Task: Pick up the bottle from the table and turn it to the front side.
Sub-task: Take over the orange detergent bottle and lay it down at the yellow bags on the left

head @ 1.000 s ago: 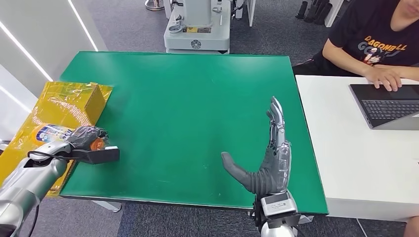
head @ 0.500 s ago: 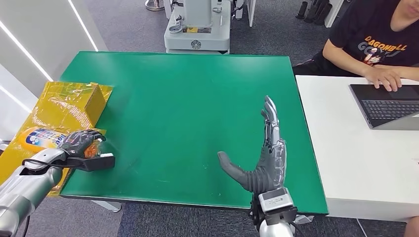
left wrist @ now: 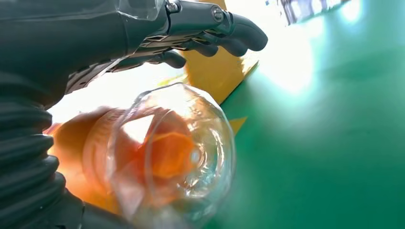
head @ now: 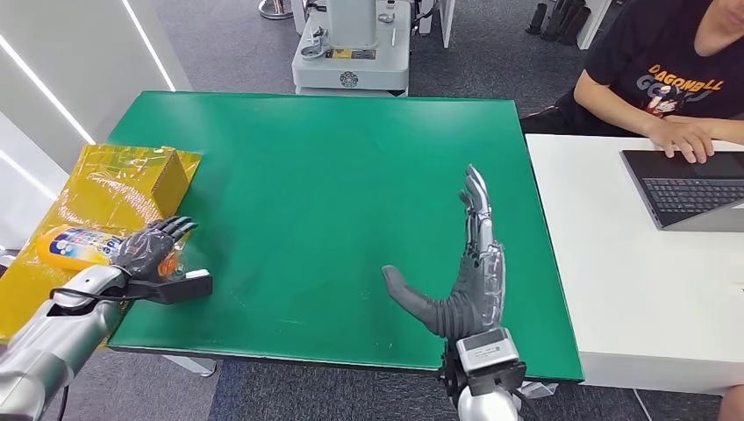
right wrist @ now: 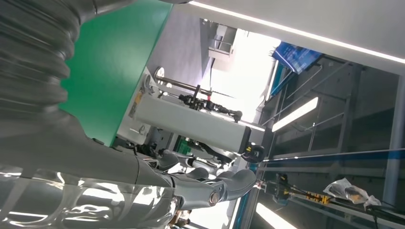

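Note:
An orange bottle (head: 75, 246) of detergent with a blue and white label lies on its side on a yellow sheet (head: 35, 294) at the left edge of the green table (head: 333, 175). My left hand (head: 149, 250) sits over the bottle's near end, fingers stretched out and not wrapped round it. In the left wrist view the bottle's end (left wrist: 162, 152) lies close under the palm, with the fingers (left wrist: 224, 36) extended above it. My right hand (head: 469, 281) stands edge-on over the table's near right part, fingers straight, thumb out, holding nothing. The right wrist view also shows its fingers (right wrist: 210, 188) extended.
A yellow box (head: 145, 180) stands on the sheet just beyond the bottle. To the right is a white table (head: 614, 263) with a laptop (head: 693, 189) and a seated person (head: 667, 70) typing. A grey machine base (head: 351, 53) stands behind the green table.
My left hand, curled round the bottle a second ago, has shifted slightly left and uncurled its fingers; the bottle now lies lower on the sheet. The right hand has drifted a little left.

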You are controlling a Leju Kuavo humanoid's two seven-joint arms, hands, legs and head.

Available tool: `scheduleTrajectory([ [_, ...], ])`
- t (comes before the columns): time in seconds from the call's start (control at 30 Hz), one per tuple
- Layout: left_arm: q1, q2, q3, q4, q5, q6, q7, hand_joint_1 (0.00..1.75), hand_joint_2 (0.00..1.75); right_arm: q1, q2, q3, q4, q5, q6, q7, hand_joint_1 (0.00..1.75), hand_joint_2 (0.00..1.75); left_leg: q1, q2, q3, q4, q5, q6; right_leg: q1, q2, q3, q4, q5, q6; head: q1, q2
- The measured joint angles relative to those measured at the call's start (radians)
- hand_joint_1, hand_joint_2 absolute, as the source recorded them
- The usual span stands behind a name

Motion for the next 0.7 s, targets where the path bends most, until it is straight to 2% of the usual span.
scheduleTrajectory([
  [0.27, 0.025, -0.061, 0.138, -0.083, 0.038, 0.020, -0.060, 0.00, 1.75, -0.014, 0.003, 0.006, 0.013, -0.015, -0.006, 0.000, 0.00, 1.75, 0.000, 0.000, 0.000, 0.000, 0.000, 0.000, 0.000, 0.000, 0.000, 0.000, 0.000, 0.000, 0.000, 0.000],
  [0.43, 0.053, -0.115, 0.230, -0.208, 0.160, -0.036, -0.122, 0.00, 1.75, -0.018, 0.004, 0.006, 0.014, -0.024, -0.013, 0.003, 0.00, 1.75, 0.000, 0.000, 0.000, 0.000, 0.000, 0.000, 0.000, 0.000, 0.000, 0.000, 0.000, 0.000, 0.000, 0.000],
  [0.53, 0.079, -0.142, 0.257, -0.313, 0.240, -0.078, -0.146, 0.00, 1.75, -0.020, 0.004, 0.006, 0.017, -0.033, -0.013, 0.001, 0.00, 1.75, 0.000, 0.000, 0.000, 0.000, 0.000, 0.000, 0.000, 0.000, 0.000, 0.000, 0.000, 0.000, 0.000, 0.000],
  [0.7, 0.100, -0.159, 0.263, -0.429, 0.317, -0.102, -0.164, 0.00, 1.75, -0.021, 0.004, 0.006, 0.022, -0.039, -0.015, -0.003, 0.00, 1.75, 0.000, 0.000, 0.000, 0.000, 0.000, 0.000, 0.000, 0.000, 0.000, 0.000, 0.000, 0.000, 0.000, 0.000],
])
